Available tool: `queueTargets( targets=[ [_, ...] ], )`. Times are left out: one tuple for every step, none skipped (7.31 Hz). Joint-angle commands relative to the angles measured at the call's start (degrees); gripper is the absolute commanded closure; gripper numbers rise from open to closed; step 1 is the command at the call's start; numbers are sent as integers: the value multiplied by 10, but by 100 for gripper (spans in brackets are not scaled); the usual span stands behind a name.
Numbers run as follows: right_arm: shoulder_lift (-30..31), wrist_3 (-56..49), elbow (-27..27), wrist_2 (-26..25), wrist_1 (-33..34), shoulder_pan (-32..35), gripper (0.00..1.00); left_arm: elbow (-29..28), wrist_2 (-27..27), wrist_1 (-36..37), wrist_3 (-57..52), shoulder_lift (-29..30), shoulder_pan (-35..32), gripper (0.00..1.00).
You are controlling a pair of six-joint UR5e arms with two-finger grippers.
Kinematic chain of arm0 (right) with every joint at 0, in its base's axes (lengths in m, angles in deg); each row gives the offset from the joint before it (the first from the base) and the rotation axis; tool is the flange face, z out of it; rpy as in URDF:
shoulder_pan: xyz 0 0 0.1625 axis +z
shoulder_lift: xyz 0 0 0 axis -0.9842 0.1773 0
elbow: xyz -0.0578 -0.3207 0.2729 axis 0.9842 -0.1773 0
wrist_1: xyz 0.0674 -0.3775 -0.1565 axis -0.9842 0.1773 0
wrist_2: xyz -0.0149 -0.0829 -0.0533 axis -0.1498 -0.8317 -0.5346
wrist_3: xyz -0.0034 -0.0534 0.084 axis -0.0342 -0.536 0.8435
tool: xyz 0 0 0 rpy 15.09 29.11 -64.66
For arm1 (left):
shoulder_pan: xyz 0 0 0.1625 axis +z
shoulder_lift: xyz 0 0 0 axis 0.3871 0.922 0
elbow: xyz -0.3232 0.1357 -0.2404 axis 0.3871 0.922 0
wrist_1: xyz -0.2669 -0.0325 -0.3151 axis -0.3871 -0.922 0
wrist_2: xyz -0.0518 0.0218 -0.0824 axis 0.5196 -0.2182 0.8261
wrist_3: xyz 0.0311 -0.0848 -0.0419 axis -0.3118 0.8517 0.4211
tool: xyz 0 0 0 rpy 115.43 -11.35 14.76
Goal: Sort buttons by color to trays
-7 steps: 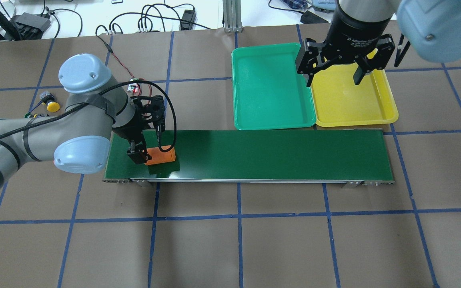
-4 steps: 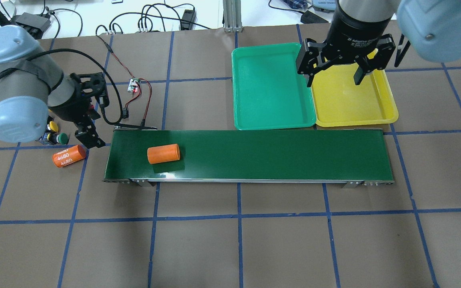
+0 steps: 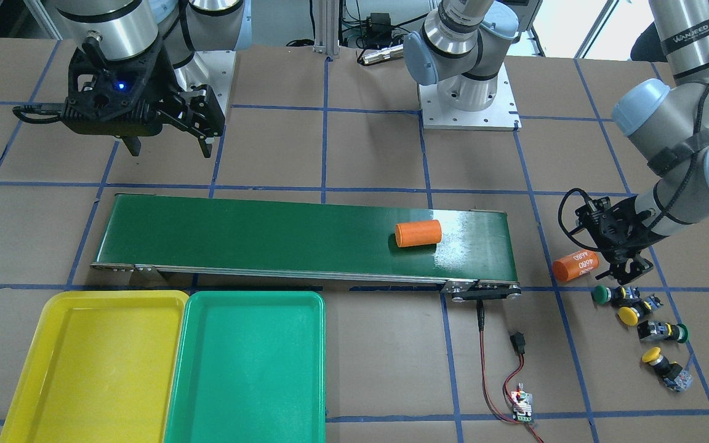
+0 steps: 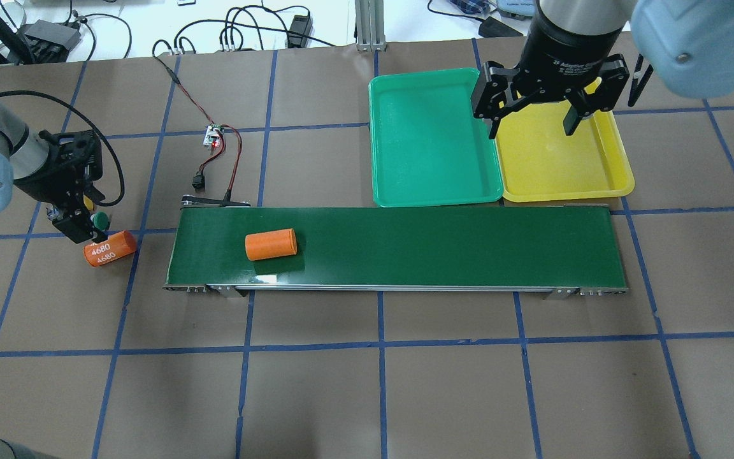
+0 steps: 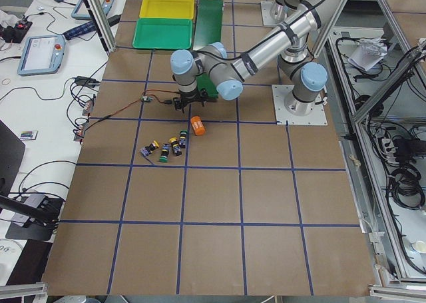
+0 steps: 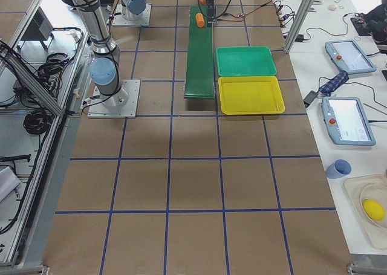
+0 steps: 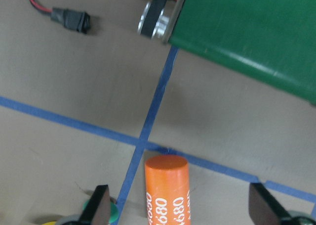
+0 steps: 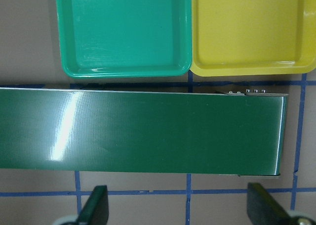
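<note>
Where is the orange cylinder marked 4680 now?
In the overhead view the 4680 cylinder lies on the table at left, just off the conveyor belt end, under the open left tool and beside a green button.

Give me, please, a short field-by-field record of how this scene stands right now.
left gripper: open, its fingers either side of the 4680 cylinder in the wrist view
right gripper: open, empty, raised near the trays
buttons: four, two yellow and two green, on the table near the left gripper
yellow tray: empty
green tray: empty, right beside the yellow tray
conveyor belt: carries one plain orange cylinder
</note>
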Motion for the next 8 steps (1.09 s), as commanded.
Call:
queueTargets(
  targets=[
    [0,0,0,0,-1,0,0,20,0,50,-31,34,17,0],
    [0,-2,0,0,-1,0,0,26,0,81,-30,45,17,0],
    [-1,-2,0,-1,-1,0,0,47,0,90,-32,53,17,0],
    [0,-2,0,-1,-1,0,0,62,-1,124,-30,55,17,0],
    [0,-2,0,-1,-1,0,0,63,2,133,-30,56,16,9],
    [-1,-2,0,-1,-1,0,0,67,5,133,-32,58,17,47],
    [0,-2,1,-1,-1,0,0,70,1,134,-30,57,16,88],
    [-1,-2,1,-1,-1,0,0,70,-2,130,-26,47,16,100]
  ],
)
